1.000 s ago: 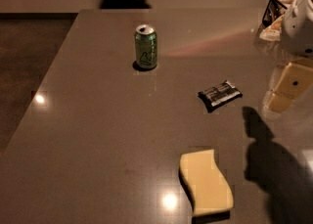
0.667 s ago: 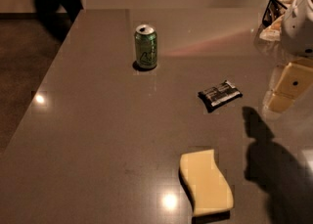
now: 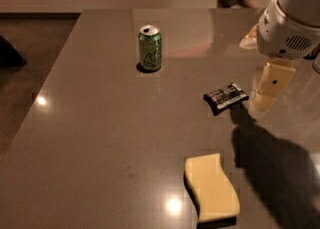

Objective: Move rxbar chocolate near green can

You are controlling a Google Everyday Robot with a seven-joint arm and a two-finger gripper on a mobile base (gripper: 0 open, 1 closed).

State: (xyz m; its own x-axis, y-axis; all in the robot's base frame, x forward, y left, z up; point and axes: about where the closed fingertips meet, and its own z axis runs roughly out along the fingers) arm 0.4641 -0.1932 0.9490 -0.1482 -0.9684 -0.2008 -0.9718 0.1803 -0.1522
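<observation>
Gripper (image 3: pixel 264 98) hangs at right of view, just right of choc bar (image 3: pixel 226 97), low over table (image 3: pixel 100 123). Wide or narrow: can't tell. Nothing seen in it.

Bar lies flat, skewed, well apart from green can (image 3: pixel 150 48), which stands upright toward far left.

Step in hand, my read: approach + grasp. To do it well:
- Line up w/ bar's skew and close across its short side.
- Go low, since wrapper looks thin & slick.
- Lift clear before carrying.
- Set down beside can w/o knocking it.

Count: 1 bar, 1 can, 1 yellow sponge (image 3: pixel 211 187) at front, 1 gripper.
</observation>
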